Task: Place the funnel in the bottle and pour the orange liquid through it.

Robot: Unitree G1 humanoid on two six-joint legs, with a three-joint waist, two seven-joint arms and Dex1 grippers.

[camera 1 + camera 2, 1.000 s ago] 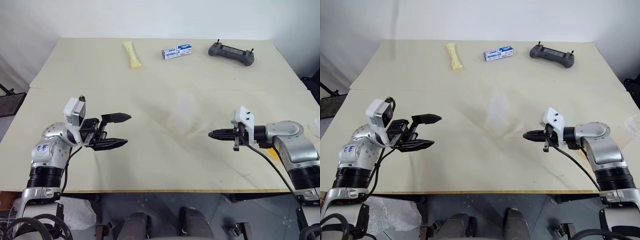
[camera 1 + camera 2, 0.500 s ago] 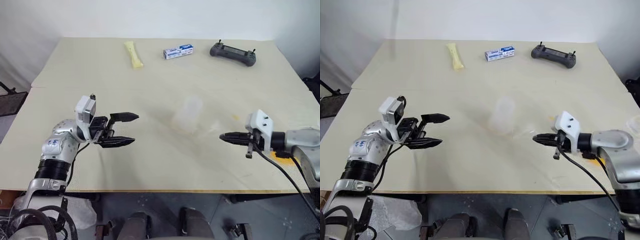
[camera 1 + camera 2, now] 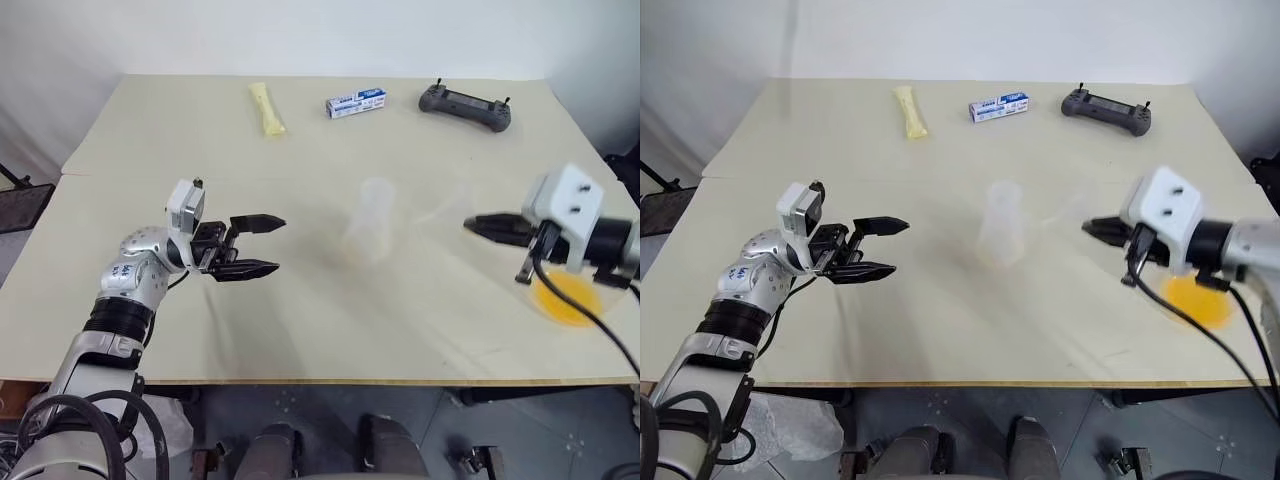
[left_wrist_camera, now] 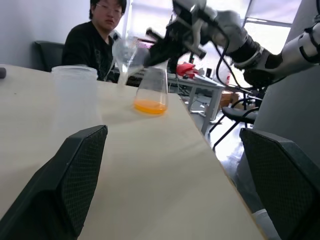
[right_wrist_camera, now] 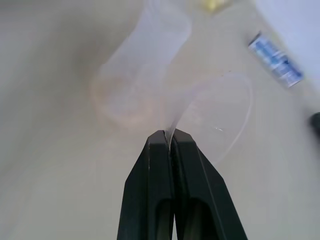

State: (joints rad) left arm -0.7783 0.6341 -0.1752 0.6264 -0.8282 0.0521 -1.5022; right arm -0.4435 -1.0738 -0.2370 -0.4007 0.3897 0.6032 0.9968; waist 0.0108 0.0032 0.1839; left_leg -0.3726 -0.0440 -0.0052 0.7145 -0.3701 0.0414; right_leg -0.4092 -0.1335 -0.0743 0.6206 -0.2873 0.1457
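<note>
The right gripper, jaws clamped on the funnel rim, has risen off the tabletop, uncovering the orange liquid. The left gripper, jaws apart, has crept toward what seems the bottle.

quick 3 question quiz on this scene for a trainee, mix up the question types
1. True or false: the left gripper holds the funnel.
2. What does the right gripper pinch? A the funnel's rim; B the cup; C the remote.
3. Fill in: the liquid in the bottle is ___.

Key: 1 false, it is open and empty; 2 A; 3 orange.
</note>
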